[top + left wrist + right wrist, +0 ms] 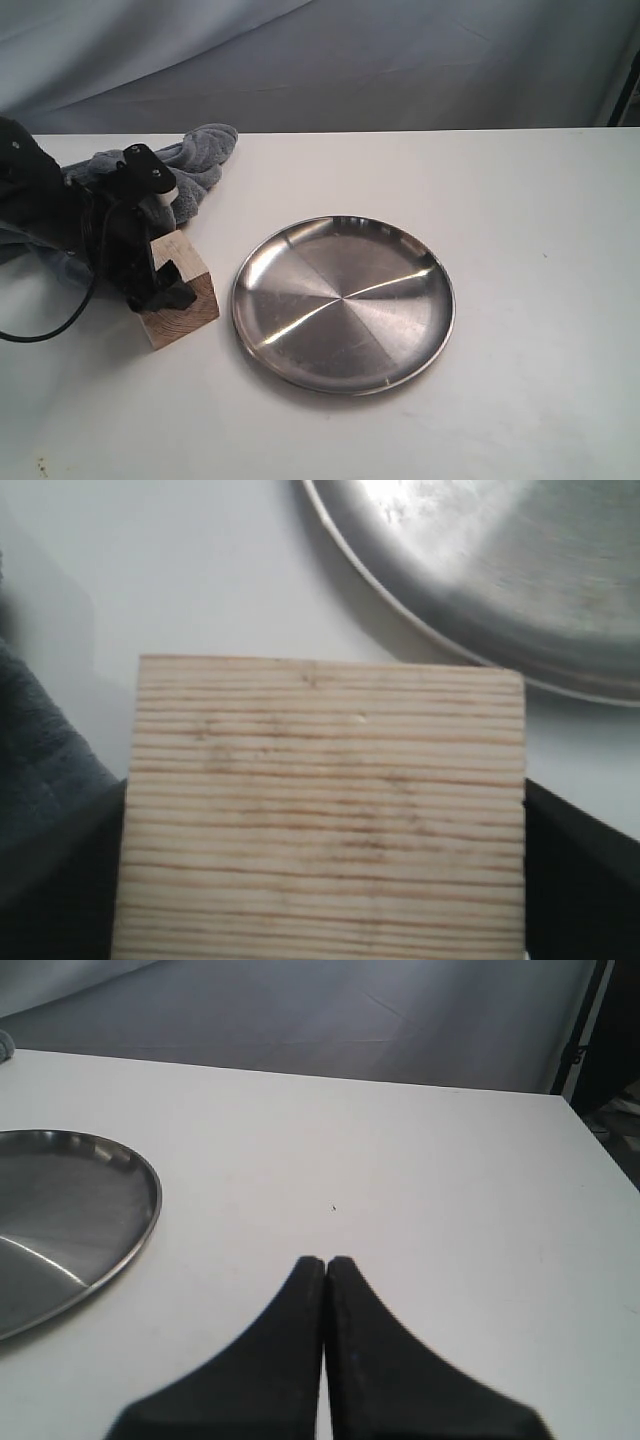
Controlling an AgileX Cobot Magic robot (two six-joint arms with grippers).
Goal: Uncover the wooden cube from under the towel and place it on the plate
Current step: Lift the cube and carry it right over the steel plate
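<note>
The wooden cube (195,305) is uncovered and stands just left of the plate (345,300), with a small gap between them. My left gripper (162,290) comes down on it from the left and is shut on it. In the left wrist view the grained cube (325,810) fills the gap between the black fingers (585,880), which touch both its sides. The plate's rim (470,640) lies just beyond it. The towel (195,160) is bunched up behind the left arm. My right gripper (326,1262) is shut and empty over bare table, beside the plate (60,1220).
A white table (540,220) carries everything, with a grey cloth backdrop behind its far edge. A black cable (60,320) loops from the left arm down to the table. Part of the towel (40,750) lies close beside the cube.
</note>
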